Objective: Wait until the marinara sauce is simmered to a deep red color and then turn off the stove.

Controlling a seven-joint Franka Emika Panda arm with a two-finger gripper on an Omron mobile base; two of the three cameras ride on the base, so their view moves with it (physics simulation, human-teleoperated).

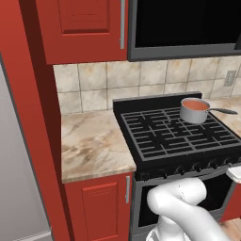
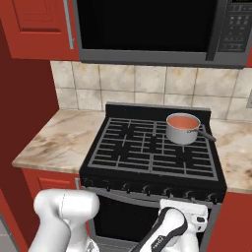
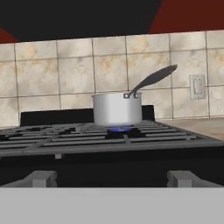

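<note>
A small grey metal saucepan (image 1: pixel 193 113) stands on the back right burner of the black stove (image 1: pixel 155 141), its long dark handle pointing right. Its marinara sauce (image 1: pixel 195 105) is a smooth orange-red; the sauce (image 2: pixel 183 121) has the same colour from the other side. In the hand view a blue flame (image 3: pixel 119 129) burns under the saucepan (image 3: pixel 117 109). A row of dark knobs (image 2: pixel 147 189) runs along the stove's front. My gripper (image 2: pixel 191 214) hangs low before the right end of that row, level with the grates. Its fingers (image 3: pixel 41 178) stand wide apart, open, with nothing between them.
A black microwave (image 2: pixel 147 29) hangs above the stove between red cabinets (image 1: pixel 82 28). Marble counter (image 1: pixel 94 141) runs to the left of the stove and more counter (image 2: pixel 237 147) to the right. A wall outlet (image 3: pixel 197 86) sits on the tiled backsplash. A grey fridge side (image 1: pixel 19 179) stands far left.
</note>
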